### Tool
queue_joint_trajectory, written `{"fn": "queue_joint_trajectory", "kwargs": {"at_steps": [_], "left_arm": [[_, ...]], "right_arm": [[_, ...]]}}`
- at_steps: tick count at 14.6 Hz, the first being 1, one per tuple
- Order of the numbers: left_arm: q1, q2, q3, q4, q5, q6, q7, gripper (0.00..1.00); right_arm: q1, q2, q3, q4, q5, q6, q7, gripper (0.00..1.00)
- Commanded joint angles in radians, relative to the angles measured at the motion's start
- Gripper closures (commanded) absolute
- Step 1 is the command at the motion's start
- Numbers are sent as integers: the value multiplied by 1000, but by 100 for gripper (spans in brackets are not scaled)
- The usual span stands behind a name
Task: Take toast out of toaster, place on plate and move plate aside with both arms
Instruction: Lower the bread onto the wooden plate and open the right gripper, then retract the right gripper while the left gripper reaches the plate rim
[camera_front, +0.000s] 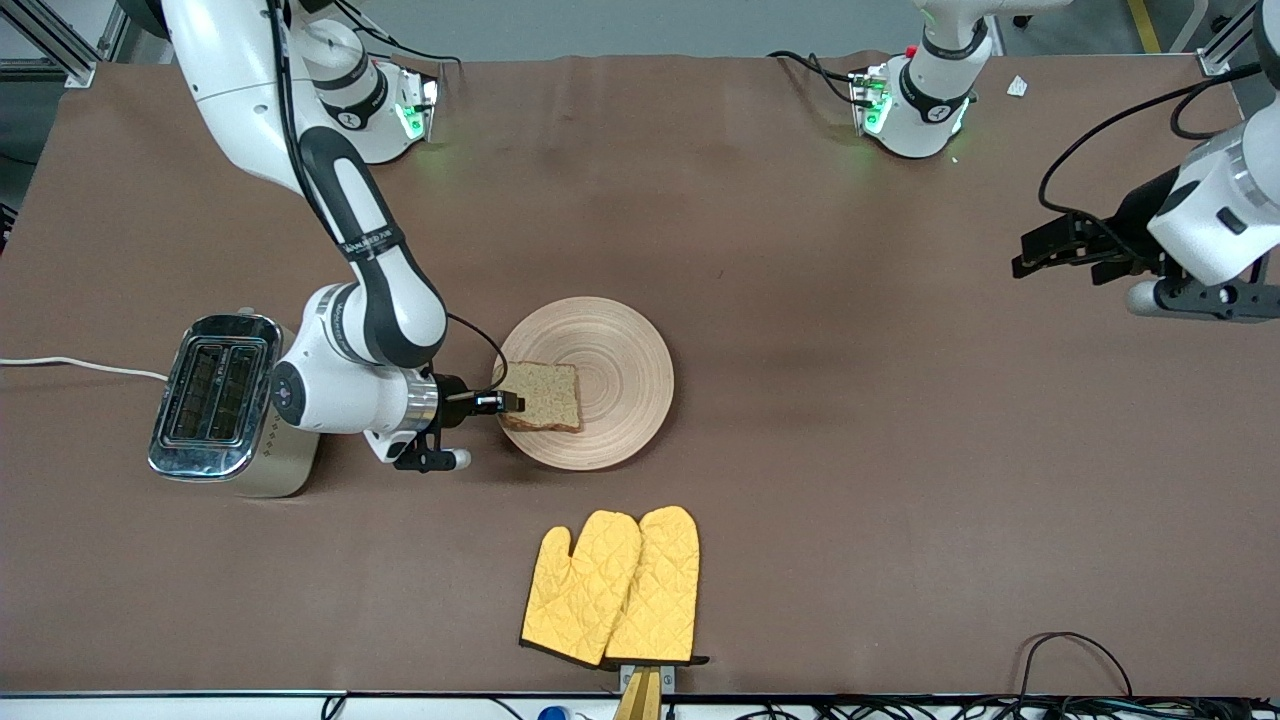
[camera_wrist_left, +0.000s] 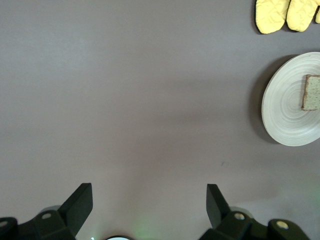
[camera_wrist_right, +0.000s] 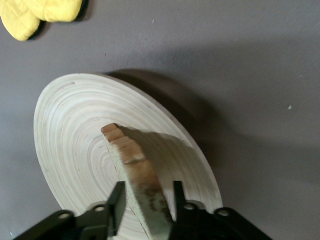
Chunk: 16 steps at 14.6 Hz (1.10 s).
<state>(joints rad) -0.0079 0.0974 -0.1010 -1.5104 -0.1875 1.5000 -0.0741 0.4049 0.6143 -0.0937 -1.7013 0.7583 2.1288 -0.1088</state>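
Toast (camera_front: 545, 396) between right claw (camera_front: 512, 403) fingers

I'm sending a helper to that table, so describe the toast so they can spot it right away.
Start at the chrome toaster toward the right arm's end of the table; beside it lies a round pale wooden plate. The toast is on that plate's toaster side, between the right gripper's opening fingers. It is the only brown, speckled, square slice there; the yellow oven mitts lie nearer the camera.
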Motion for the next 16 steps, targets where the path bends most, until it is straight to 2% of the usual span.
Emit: {"fn": "queue_joint_trajectory", "kwargs": {"at_steps": [1, 3, 6, 8, 11, 14, 16], "left_arm": [[-1, 31, 1, 10, -82, 14, 19, 0], [-1, 68, 1, 7, -150, 29, 19, 0], [-18, 123, -2, -36, -269, 86, 17, 0], [-26, 143, -17, -95, -355, 185, 19, 0], [-44, 212, -107, -143, -389, 345, 28, 0], [-44, 315, -167, -146, -489, 419, 86, 0], [-46, 370, -212, -166, -549, 500, 141, 0]], "right_arm": [[0, -18, 2, -44, 19, 11, -9, 0], [-20, -28, -4, -46, -10, -18, -14, 0], [-32, -66, -58, -15, -170, -105, -11, 0], [-32, -117, -69, -14, -265, -112, -9, 0], [-41, -206, -112, -23, -306, -116, -9, 0], [-41, -281, -171, -26, -368, -141, -9, 0], [-41, -342, -204, -26, -477, -155, -8, 0]]}}
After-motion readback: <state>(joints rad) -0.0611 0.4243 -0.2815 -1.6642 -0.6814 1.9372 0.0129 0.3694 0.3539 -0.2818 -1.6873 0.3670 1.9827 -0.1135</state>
